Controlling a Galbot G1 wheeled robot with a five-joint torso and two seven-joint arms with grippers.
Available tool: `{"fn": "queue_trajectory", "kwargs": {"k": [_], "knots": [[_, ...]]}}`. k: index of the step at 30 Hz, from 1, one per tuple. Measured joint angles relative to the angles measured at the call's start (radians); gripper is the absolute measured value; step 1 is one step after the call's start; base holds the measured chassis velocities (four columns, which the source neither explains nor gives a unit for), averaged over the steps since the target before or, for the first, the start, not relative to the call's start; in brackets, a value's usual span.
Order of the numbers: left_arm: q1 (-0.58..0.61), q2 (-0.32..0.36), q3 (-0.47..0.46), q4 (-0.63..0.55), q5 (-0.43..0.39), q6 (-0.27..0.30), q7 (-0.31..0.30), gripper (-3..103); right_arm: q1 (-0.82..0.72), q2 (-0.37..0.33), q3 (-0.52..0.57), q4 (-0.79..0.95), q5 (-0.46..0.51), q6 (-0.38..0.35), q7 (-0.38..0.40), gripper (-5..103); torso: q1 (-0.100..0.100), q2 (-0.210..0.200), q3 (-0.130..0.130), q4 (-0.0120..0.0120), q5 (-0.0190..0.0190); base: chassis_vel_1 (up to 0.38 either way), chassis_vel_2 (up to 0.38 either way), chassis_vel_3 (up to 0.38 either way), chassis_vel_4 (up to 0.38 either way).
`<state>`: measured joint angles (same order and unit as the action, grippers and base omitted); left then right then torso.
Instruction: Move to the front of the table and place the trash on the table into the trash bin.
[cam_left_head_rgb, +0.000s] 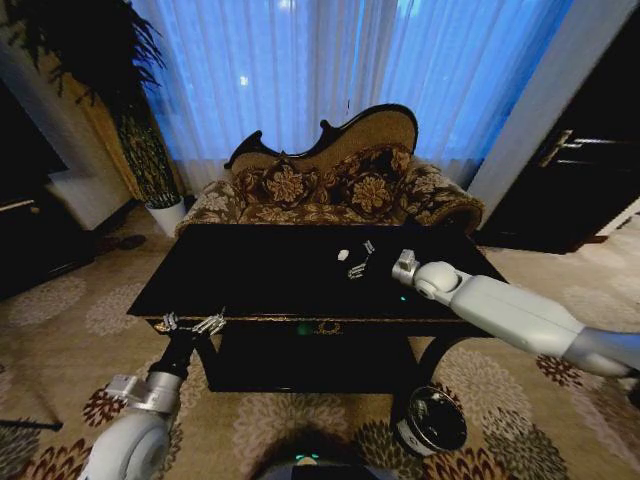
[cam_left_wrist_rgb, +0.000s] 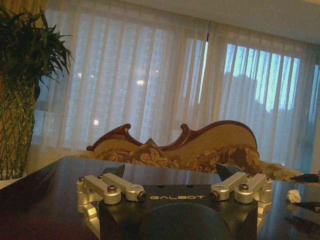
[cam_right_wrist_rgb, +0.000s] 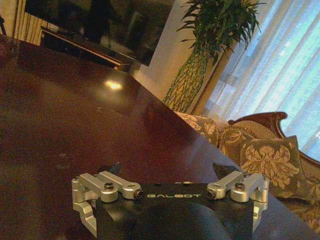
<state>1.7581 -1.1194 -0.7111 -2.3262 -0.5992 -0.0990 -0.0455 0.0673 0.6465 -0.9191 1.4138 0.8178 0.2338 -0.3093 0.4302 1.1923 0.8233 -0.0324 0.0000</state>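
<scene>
Nearest the robot, on the carpet at its right front: trash bin (cam_left_head_rgb: 431, 420), upright, mouth open upward, standing just beside the right front leg of the table (cam_left_head_rgb: 250, 290) and below the tabletop.

Left gripper (cam_left_head_rgb: 193, 324) sits at the table's front edge, left of centre. Its wrist view shows the fingers spread wide with nothing between them, looking across the glossy top toward the sofa (cam_left_head_rgb: 335, 180).

Right gripper (cam_left_head_rgb: 364, 258) is out over the right half of the tabletop, arm reaching in from the right. Its fingers are also spread wide and empty in the wrist view, which looks across bare tabletop toward the plant (cam_right_wrist_rgb: 212, 45).

Trash: one small white paper bit (cam_left_head_rgb: 343, 254) lies on the tabletop, toward the back and right of centre, just beside the right gripper on its left side. It also shows as a white scrap (cam_left_wrist_rgb: 293, 196) far off at the edge of the left wrist view. It is too small to read any long axis. Other trash items cannot be made out against the dark top.

Judgement: the right arm is clearly the nearer one; the left gripper is well apart from the paper. The paper is not between the right fingers yet, so the fingers need to shift toward the robot's left over it before closing.
</scene>
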Motion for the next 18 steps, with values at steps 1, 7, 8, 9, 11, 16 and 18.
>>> {"fn": "queue_trajectory", "kwargs": {"k": [1,7,8,9,11,16,18], "knots": [[0.000,0.000,0.000,0.000,0.000,0.000,0.000,100,0.000,0.000,0.000,0.000,0.000,0.000,0.000,100,0.000,0.000,0.000,0.0000,0.0000,0.000,0.000,0.000,0.000],[0.006,-0.004,-0.005,0.004,0.000,-0.003,0.006,100,0.055,0.041,-0.050,-0.028,0.015,0.000,0.003,100,0.000,0.000,0.000,0.0001,-0.0001,0.000,0.000,0.000,0.000],[0.005,-0.004,-0.005,0.004,0.000,-0.003,0.006,100,0.062,0.047,-0.057,-0.030,0.017,0.000,0.003,100,0.000,0.000,0.000,0.0001,-0.0001,0.000,0.000,0.000,0.000],[0.002,-0.002,-0.005,0.004,0.000,-0.003,0.006,100,0.069,0.059,-0.065,-0.036,0.019,0.000,0.004,100,0.000,0.000,0.000,0.0002,-0.0002,0.000,0.000,0.000,0.000],[-0.001,-0.001,-0.005,0.003,-0.002,-0.003,0.006,100,0.073,0.070,-0.070,-0.044,0.020,0.000,0.004,100,0.000,0.000,0.000,0.0002,-0.0001,0.000,0.000,0.000,0.000],[0.001,0.001,-0.014,0.005,-0.005,-0.003,0.007,100,0.076,0.085,-0.081,-0.075,0.020,0.003,-0.003,100,0.000,0.000,0.000,0.0002,-0.0001,0.000,0.000,0.000,0.000],[0.001,-0.001,-0.014,0.009,-0.005,-0.005,0.008,100,0.076,0.085,-0.084,-0.093,0.018,0.010,-0.009,100,0.000,0.000,0.000,0.0001,0.0000,0.000,0.000,0.000,0.000]]}}
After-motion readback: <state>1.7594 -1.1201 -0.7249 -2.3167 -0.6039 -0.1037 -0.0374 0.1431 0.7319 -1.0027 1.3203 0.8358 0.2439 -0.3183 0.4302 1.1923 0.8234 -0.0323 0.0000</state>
